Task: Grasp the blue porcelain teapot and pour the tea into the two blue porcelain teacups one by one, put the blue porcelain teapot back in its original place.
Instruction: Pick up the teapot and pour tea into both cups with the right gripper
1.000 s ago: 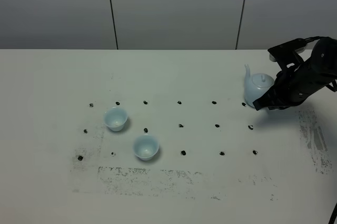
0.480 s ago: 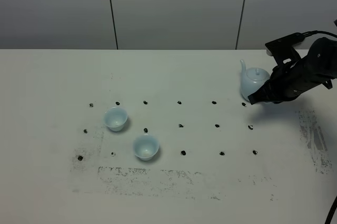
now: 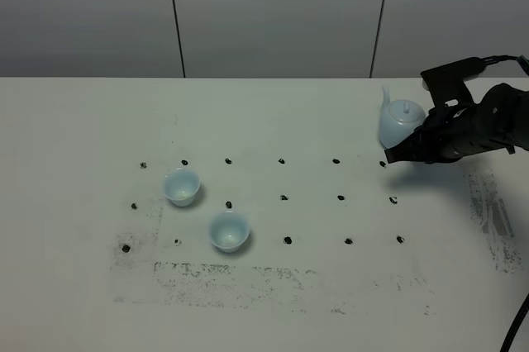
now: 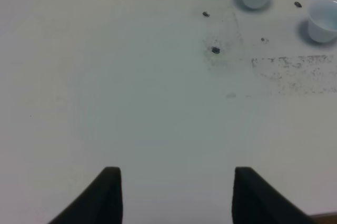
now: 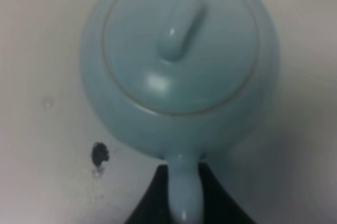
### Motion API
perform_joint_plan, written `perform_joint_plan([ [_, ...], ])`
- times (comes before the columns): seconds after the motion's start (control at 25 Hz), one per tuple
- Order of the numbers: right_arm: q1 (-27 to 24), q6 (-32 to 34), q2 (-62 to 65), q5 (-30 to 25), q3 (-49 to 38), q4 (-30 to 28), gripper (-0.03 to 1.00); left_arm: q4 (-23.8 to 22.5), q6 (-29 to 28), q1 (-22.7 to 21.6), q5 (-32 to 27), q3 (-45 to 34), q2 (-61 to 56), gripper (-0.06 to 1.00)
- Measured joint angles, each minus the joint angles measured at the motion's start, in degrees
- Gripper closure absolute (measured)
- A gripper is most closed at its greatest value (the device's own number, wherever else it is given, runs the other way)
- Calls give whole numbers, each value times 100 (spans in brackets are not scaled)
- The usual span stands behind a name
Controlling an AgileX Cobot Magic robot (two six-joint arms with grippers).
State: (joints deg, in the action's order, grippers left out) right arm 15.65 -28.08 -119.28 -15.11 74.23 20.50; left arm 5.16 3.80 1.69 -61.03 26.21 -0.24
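Right gripper [image 5: 183, 203], fingers cut off at frame edge, clamps the teapot [image 3: 400, 123] handle, hidden behind the arm [image 3: 496, 121] overhead, far right on the table [image 3: 83, 286], slightly higher than before; left gripper [image 4: 176, 195] gapes.

- Exterior high: even, diffuse light from above; white bench [image 3: 264, 302] bright, no glare; faint soft shadows beside the teacups [image 3: 182, 186].
- Left wrist: bench nearly washed out, slight greenish cast; left hand [image 4: 176, 174] reads as black silhouette, no detail.
- Right wrist: dimmer, whole frame soft; teapot [image 5: 179, 61] out of focus, small dull highlight on lid.
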Motion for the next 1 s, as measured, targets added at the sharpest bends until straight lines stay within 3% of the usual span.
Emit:
perform_joint_plan([
  [0.28, 134, 65, 295, 257, -210, -21, 94, 0, 0, 0, 0, 0, 0, 45],
  [0.56, 734, -152, 827, 161, -160, -4, 94, 0, 0, 0, 0, 0, 0, 45],
  [1.0, 1658, -1674, 555, -1333, 1524, 448, 94, 0, 8, 0, 0, 0, 0, 45],
])
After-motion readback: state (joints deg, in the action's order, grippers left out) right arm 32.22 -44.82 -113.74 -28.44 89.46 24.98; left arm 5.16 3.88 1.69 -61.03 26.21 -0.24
